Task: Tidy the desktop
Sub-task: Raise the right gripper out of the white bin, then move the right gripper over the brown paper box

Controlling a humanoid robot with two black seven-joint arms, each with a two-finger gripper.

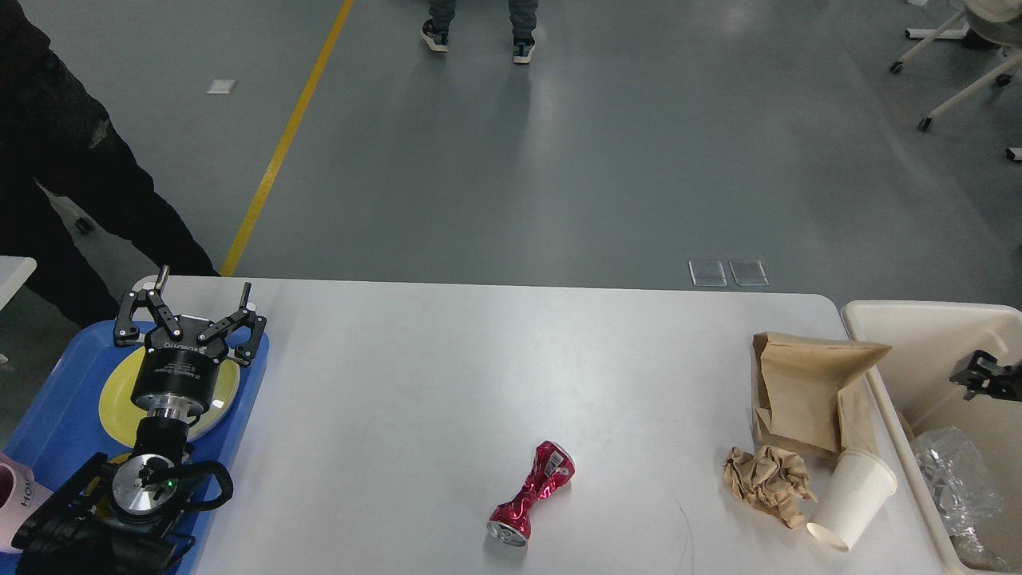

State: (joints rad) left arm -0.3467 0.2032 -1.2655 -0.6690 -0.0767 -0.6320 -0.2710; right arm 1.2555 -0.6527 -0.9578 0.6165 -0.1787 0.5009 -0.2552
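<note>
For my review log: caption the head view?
Open left gripper above tray; crushed can, paper litter on desktop.

Tray left on desktop; can centre; bin right.

The right end effector is cut off by the frame edge, its jaws indistinguishable over the bin.

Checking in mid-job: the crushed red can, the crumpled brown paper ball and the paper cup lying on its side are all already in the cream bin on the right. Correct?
Not correct. The head view shows the crushed red can, the crumpled brown paper ball and the paper cup, lying on its side, all on the desktop, not in the cream bin on the right.
</note>
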